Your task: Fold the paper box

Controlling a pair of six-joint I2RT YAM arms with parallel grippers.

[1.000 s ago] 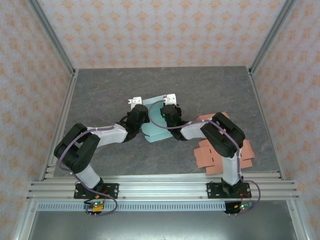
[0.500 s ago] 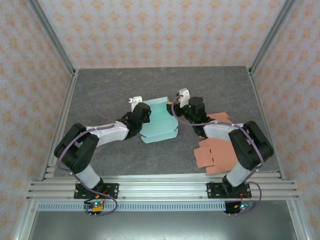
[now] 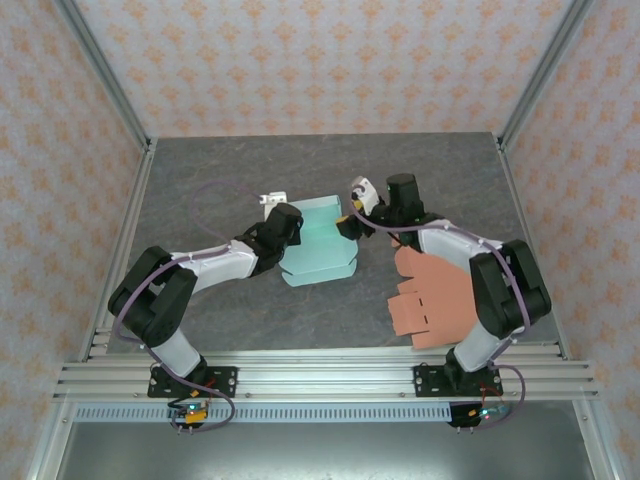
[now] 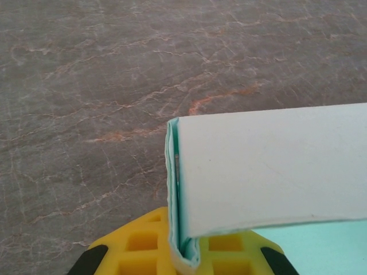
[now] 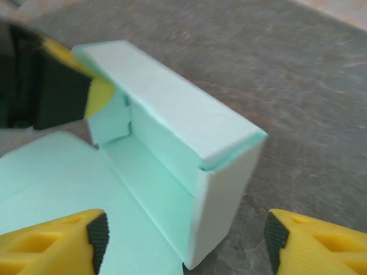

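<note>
Grey marbled tabletop (image 3: pixel 420 170) is carrying the mint paper box (image 3: pixel 320 250) near its centre, the left gripper (image 4: pixel 183 255) is pinching its doubled end wall, the right gripper (image 5: pixel 186 243) is hovering wide-jawed at the far corner, and the light, crease-prone card is probably asking for holds on folded walls.

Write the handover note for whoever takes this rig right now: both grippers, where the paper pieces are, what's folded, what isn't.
Left gripper: shut on the left end of the teal box's raised far wall.
Right gripper: open, one finger on either side of the box's right corner, not gripping it.
Teal box: between the two grippers. The orange blank lies flat to the box's right, on the near side.
Done: far wall folded up, right end wall standing.
Left: the near panel lies flat. Raise the remaining sides and close the box. The orange blank is not folded at all.
</note>
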